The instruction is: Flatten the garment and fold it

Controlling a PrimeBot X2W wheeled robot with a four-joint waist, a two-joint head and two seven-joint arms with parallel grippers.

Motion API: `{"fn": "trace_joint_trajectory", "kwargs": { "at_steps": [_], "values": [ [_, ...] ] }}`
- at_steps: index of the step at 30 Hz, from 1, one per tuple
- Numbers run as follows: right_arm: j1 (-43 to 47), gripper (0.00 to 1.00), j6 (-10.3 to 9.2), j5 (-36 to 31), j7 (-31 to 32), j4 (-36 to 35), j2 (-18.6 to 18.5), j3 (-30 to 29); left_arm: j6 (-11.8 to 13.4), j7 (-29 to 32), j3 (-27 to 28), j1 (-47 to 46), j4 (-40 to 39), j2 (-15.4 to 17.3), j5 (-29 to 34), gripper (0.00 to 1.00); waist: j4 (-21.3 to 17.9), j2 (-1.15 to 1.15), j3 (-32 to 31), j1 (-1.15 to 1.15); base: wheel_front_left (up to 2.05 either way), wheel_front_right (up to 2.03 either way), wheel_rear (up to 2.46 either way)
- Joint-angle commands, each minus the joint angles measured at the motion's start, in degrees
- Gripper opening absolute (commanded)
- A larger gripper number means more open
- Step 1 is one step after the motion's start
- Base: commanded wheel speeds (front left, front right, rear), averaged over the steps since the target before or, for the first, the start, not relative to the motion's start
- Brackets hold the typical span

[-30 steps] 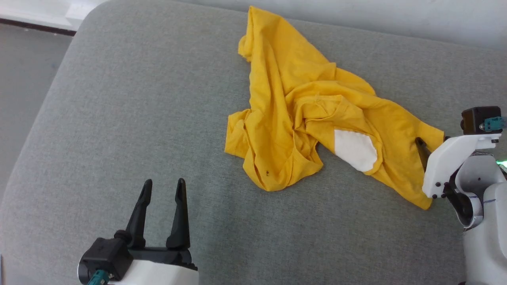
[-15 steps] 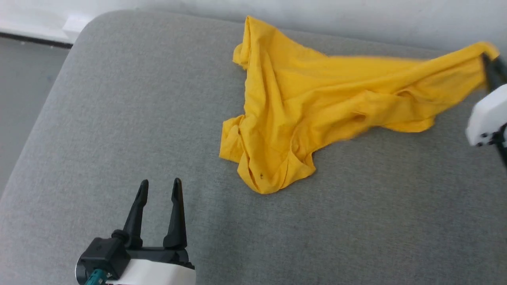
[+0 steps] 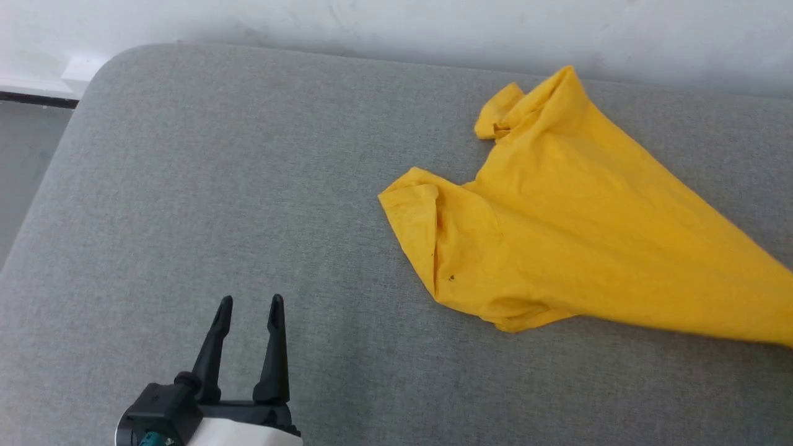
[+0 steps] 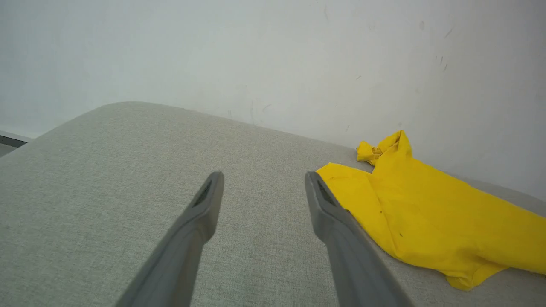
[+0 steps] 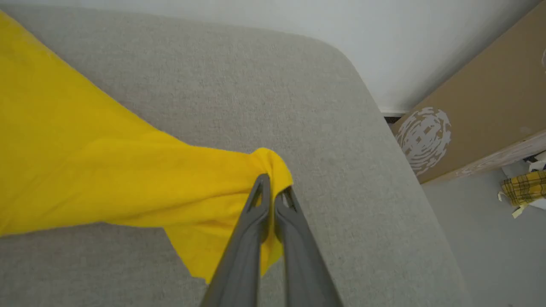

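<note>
The bright yellow T-shirt (image 3: 576,223) lies stretched toward the right on the grey cushioned surface (image 3: 217,186), plain side up, its print hidden. It runs off the head view's right edge. In the right wrist view my right gripper (image 5: 273,187) is shut on a bunched end of the T-shirt (image 5: 106,170), lifted a little above the cushion. My left gripper (image 3: 249,303) stands open at the lower left, well left of the shirt. In the left wrist view its fingers (image 4: 204,204) point at bare cushion, with the T-shirt (image 4: 435,213) to their right.
A white wall (image 3: 433,25) runs along the cushion's far edge. Grey floor (image 3: 25,142) lies beyond the left edge. In the right wrist view a brown cardboard panel (image 5: 482,94) and a plaid cloth (image 5: 522,187) stand on the floor past the cushion's rounded right end.
My right gripper has pulled one end of the T-shirt up and away to the right, out of the head view. The crumpled shirt has stretched out and slid right. The head camera has tilted up.
</note>
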Motion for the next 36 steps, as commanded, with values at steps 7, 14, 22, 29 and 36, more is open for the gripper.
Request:
{"fn": "trace_joint_trajectory", "kwargs": {
  "at_steps": [7,14,22,29,36],
  "values": [
    [-0.6,1.0,-0.08,1.1,-3.1,0.1,2.3,2.4,-0.5,0.7,-0.2,0.3,0.1,0.9,0.1,1.0,-2.0,0.0,-1.1,0.01,0.0,0.0,0.0],
    [-5.3,1.0,-0.08,2.1,-2.5,-6.0,2.2,17.6,-0.7,1.1,-1.2,-0.1,0.5,0.9,0.0,1.0,-1.5,0.0,-2.5,0.01,0.0,0.0,0.0],
    [-11.0,1.0,-0.08,8.4,4.0,-2.9,-2.6,39.2,-0.9,0.9,-1.6,-0.1,1.1,0.6,-0.5,1.0,2.0,0.0,-2.7,0.01,0.0,0.0,0.0],
    [-14.6,1.0,-0.08,12.2,11.6,3.0,-7.2,51.9,-0.8,0.5,-1.6,-0.3,1.5,0.1,-1.0,1.0,5.1,0.0,-1.6,0.01,0.0,0.0,0.0],
    [-17.8,1.0,-0.08,14.6,16.2,9.3,-10.5,60.6,-1.0,0.1,-1.5,-0.9,2.1,-0.4,-1.3,1.0,6.3,0.0,-1.0,0.01,0.0,0.0,0.0]
  ]
}}
